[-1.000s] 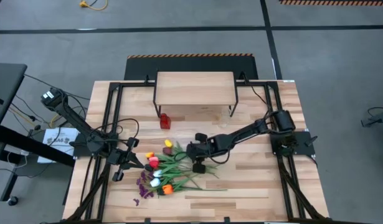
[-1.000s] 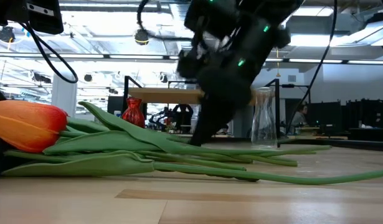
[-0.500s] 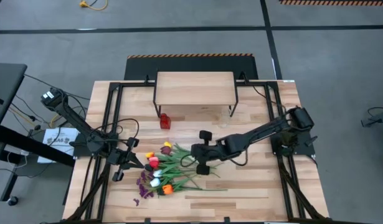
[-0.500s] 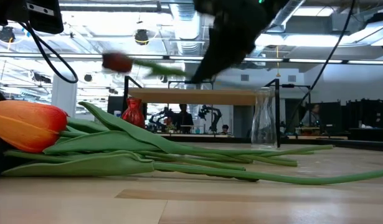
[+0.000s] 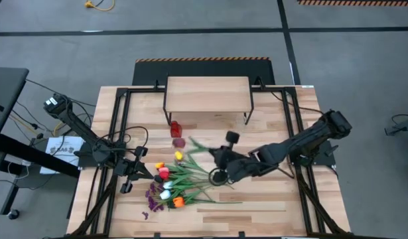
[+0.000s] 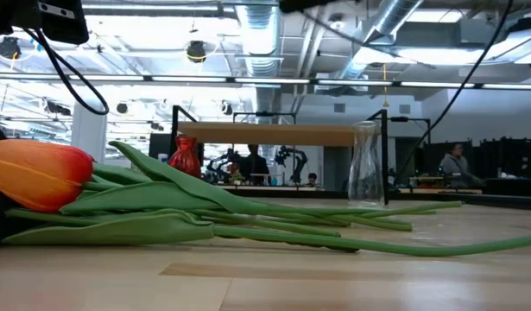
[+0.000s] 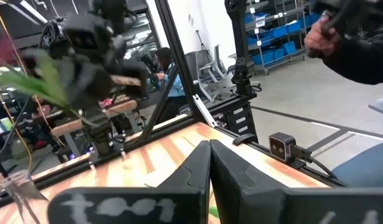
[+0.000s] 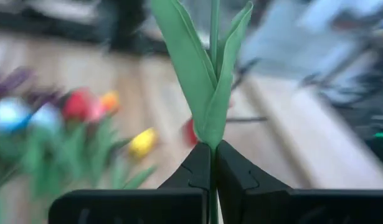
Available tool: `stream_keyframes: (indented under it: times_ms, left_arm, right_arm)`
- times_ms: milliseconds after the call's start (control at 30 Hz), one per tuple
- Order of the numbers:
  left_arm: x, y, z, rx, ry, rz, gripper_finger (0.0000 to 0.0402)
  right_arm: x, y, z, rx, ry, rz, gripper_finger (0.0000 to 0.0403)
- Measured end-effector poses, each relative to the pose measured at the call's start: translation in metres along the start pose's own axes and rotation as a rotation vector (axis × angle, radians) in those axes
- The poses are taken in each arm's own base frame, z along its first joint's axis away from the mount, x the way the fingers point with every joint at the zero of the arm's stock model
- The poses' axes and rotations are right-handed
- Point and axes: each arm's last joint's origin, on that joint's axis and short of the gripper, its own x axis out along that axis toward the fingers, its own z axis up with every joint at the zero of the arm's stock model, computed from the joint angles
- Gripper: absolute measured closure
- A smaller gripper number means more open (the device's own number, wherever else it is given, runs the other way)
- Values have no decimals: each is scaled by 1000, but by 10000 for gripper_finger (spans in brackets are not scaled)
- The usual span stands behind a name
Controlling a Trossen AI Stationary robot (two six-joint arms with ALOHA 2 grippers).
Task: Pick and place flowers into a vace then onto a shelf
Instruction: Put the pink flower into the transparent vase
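Observation:
The flowers (image 5: 172, 182) lie in a bunch on the tabletop, heads toward the left; the low view shows an orange tulip (image 6: 36, 175) and long stems up close. My right gripper (image 5: 215, 155) hovers above the stem ends, shut on one dark maroon tulip (image 5: 179, 141). A clear glass vase (image 5: 219, 177) stands near the shelf's right leg, also seen in the low view (image 6: 364, 164). A small red vase (image 5: 176, 128) stands near the shelf (image 5: 207, 94). My left gripper (image 5: 134, 174) waits, shut, at the bunch's left. My right gripper pinches the maroon tulip's green stem (image 8: 213, 146) between its two fingers, just below the leaves (image 8: 203, 81). The stem runs along the fingers and out past their tips. The tulip is lifted clear of the table, its head pointing toward the table's left.
The shelf stands on black legs at the table's far middle. Black frame rails (image 5: 121, 126) run along both table sides. Bare plank lies right of the bunch, around the glass vase. People show in the room behind (image 6: 455, 162).
My right gripper rose from the bunch's stem ends, out past the top of the low view, and drew back a little toward the table's right. The maroon tulip came up with it, lifted clear of the other flowers, which stayed where they lay.

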Motion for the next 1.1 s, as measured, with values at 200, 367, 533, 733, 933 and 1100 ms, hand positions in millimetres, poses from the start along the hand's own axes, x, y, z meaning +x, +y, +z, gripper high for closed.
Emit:
stream_keyframes:
  times_ms: [200, 367, 533, 733, 933, 1100]
  left_arm:
    - [0, 0, 0, 0, 0, 0, 401]
    - [0, 0, 0, -1, 0, 0, 401]
    - [0, 0, 0, -1, 0, -1, 401]
    - [0, 0, 0, -3, 0, -1, 401]
    - [0, 0, 0, -11, 1, -1, 401]
    - [0, 0, 0, -11, 1, -1, 401]
  right_arm:
    - [-7, -23, 8, 123, -78, -270, 402]
    - [-2, -43, -6, 264, -161, -317, 402]
    - [-7, -62, -26, 337, -447, -217, 402]
    - [-21, -84, -62, 326, -736, -255, 402]
    - [-14, -105, -87, 323, -814, -307, 402]
    - [2, -121, -94, 333, -810, -351, 403]
